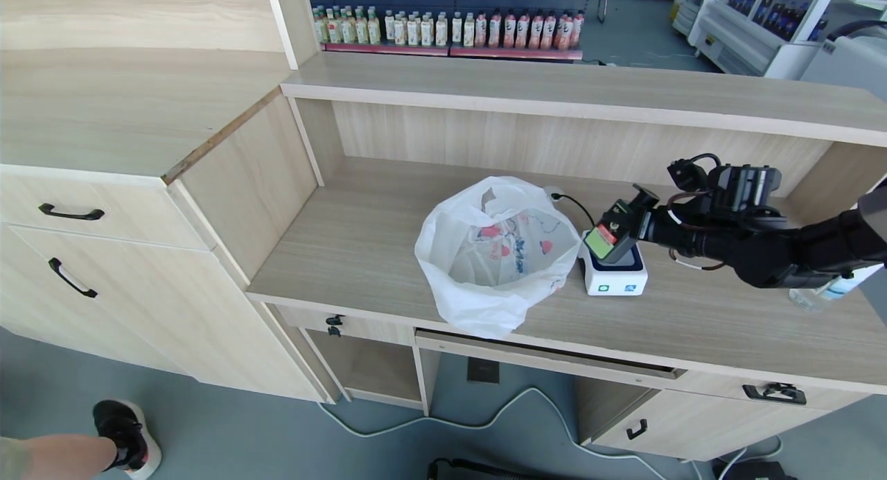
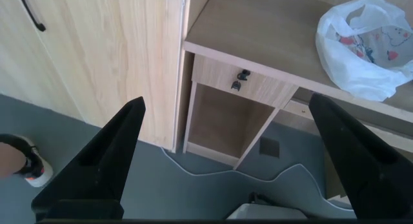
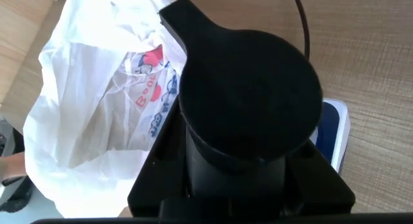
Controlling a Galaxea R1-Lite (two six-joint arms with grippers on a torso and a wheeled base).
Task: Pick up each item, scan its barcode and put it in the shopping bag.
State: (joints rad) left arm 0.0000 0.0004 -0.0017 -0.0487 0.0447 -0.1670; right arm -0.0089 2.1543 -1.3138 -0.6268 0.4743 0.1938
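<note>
The right fingers (image 1: pixel 627 220) are closed on a black pump bottle (image 1: pixel 600 243), held just above the scanner (image 1: pixel 615 278) beside the bag (image 1: pixel 495 258) — scanning looks under way, bagging not yet done. A bottle (image 1: pixel 824 294) lies on the worktop (image 1: pixel 360 258); the left fingers (image 2: pixel 110 166) are spread wide, empty.

Scanner (image 1: pixel 615 276) right of shopping bag (image 1: pixel 495 258) on counter (image 1: pixel 346 258); item (image 1: pixel 601 243) above it.

The light wooden counter (image 1: pixel 360 258) serves as the reference. A shelf row of bottled drinks (image 1: pixel 443 28) stands behind it. Cabinet drawers with black handles (image 1: pixel 71 213) adjoin its left side. A key (image 1: pixel 335 322) hangs from its front drawer lock. A white cable (image 1: pixel 388 435) lies on the floor below it.
</note>
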